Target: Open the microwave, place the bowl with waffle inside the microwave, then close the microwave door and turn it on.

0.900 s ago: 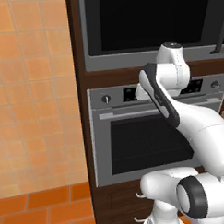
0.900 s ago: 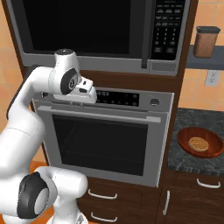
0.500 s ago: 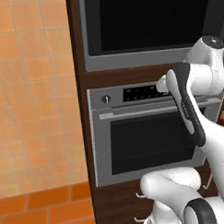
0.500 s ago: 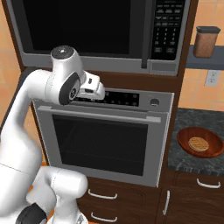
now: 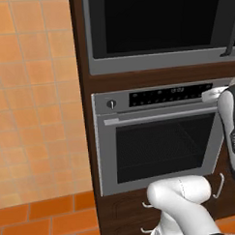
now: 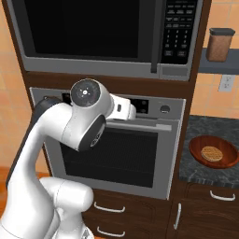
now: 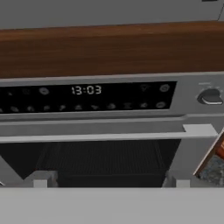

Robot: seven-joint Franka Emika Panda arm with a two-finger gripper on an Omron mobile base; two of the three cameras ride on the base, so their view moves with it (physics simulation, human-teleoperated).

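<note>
At the far left stood an orange tiled wall (image 5: 32, 108), and beside it the dark wooden cabinet column (image 6: 114, 84). High in that column sat the wide black-glass microwave with its grey metal frame (image 6: 98, 63), its door (image 6: 81, 28) shut and the dark vertical bar handle (image 6: 153, 37) untouched on the door's right edge. Below it was the steel oven with a display strip and round knob (image 5: 154, 137).

The white arm's hand faced the oven's control strip (image 7: 87, 98), level with the horizontal steel handle (image 7: 105, 136), well below the microwave handle. The claw (image 7: 109, 183) stood spread wide, its fingertips (image 7: 40, 183) apart and pinching nothing.

Further right, on the dark speckled tabletop (image 6: 205, 140), lay the round brown wooden bowl (image 6: 214, 151) holding the golden waffle (image 6: 211, 152). A brown canister (image 6: 219, 44) stood on a shelf above.

The risk, as I judged it: the claw was aimed at the wrong appliance. Closing from there could catch the oven handle and pull that door instead. Rising to the microwave handle, the wrist could also scrape the wooden band between the two units.
</note>
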